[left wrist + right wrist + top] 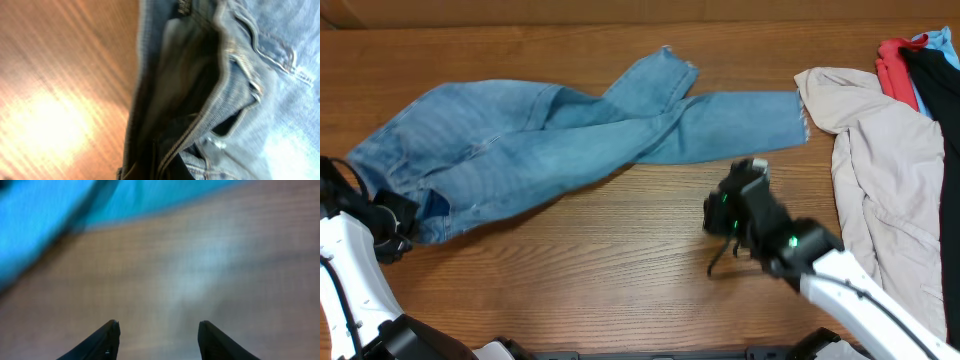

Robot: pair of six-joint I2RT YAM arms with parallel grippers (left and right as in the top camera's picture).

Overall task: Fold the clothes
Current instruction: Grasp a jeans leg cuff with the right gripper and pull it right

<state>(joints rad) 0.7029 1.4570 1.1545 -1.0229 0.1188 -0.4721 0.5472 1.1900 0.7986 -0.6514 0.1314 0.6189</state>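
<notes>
Jeans — faded denim, frayed hems — left hand pinched on waistband, right hand parted over wood table.

I can read no words, numbers or signs anywhere. In my left wrist view, at about twelve o'clock, a small dark tag sits on the jeans, but it is too blurry for me to read.

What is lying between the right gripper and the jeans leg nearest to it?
Only bare wooden table. The right wrist view shows it between the open right gripper and the jeans, and the overhead view agrees.
</notes>
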